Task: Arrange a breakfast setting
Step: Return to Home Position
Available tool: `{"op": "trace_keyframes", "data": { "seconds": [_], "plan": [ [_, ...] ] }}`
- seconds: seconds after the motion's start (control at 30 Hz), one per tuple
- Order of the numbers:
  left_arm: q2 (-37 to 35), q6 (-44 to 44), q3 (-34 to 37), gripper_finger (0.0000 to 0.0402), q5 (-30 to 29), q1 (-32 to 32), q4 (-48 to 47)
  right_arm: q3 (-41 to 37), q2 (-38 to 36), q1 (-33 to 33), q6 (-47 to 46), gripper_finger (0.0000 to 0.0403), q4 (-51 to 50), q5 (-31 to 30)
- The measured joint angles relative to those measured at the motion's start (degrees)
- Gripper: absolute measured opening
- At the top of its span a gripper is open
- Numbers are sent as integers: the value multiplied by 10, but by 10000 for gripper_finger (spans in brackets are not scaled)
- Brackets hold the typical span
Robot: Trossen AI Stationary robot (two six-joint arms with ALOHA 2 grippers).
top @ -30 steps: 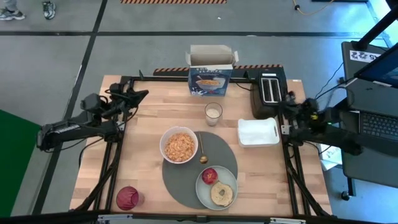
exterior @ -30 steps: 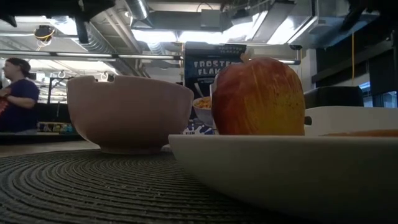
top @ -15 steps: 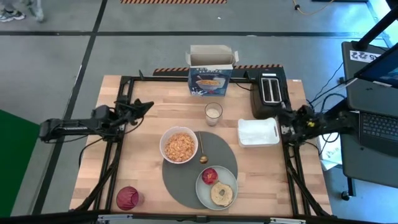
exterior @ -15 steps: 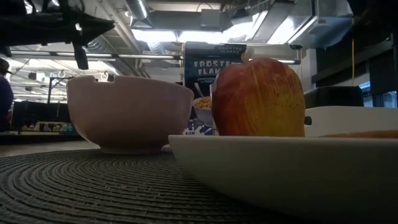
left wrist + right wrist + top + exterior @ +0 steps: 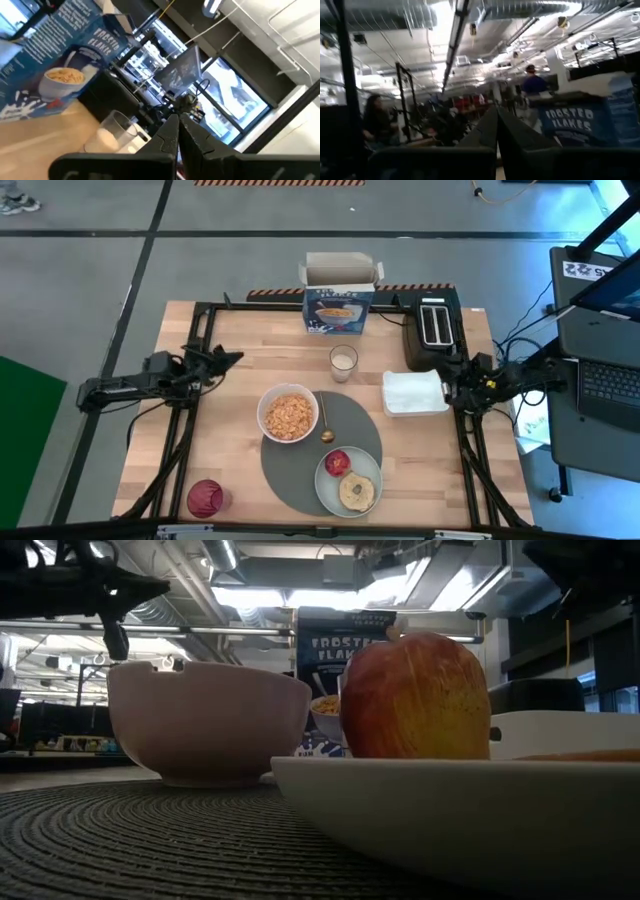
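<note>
Tabletop (image 5: 230, 415): we find the mat (image 5: 293, 467) set, lying between left gripper (image 5: 233, 357) and right gripper (image 5: 451, 392); both closed, empty, well apart from it.

Mat (image 5: 150, 840) woven, ribbed, matt; bowl (image 5: 208, 720) smooth; apple (image 5: 415, 695) faintly shiny; table (image 5: 430, 450) pale wood; cereal box (image 5: 339, 310) cardboard
</note>
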State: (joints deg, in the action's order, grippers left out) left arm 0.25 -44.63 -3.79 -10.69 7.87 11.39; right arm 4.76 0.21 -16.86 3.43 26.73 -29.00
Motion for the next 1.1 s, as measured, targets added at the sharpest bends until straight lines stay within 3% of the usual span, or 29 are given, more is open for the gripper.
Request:
{"op": "trace_keyframes", "data": {
  "seconds": [0.2,0.37,0.7,0.87,0.97,1.1],
  "plan": [
    [-1,2,0,1,2,-25,21,0,0,0,-12,19,-48,-40],
    [-1,12,26,2,-7,-50,26,-43,1,0,-35,20,34,-98],
    [-1,43,33,2,7,-85,-30,-44,0,0,-64,20,-4,-98],
    [-1,45,33,1,92,-85,-103,-44,0,0,-15,6,-48,-70],
    [6,91,32,1,130,-86,-105,-44,0,0,-3,6,-97,-53],
    [8,137,32,1,132,-87,-105,-44,0,0,-21,4,-174,-49]
  ]
}}
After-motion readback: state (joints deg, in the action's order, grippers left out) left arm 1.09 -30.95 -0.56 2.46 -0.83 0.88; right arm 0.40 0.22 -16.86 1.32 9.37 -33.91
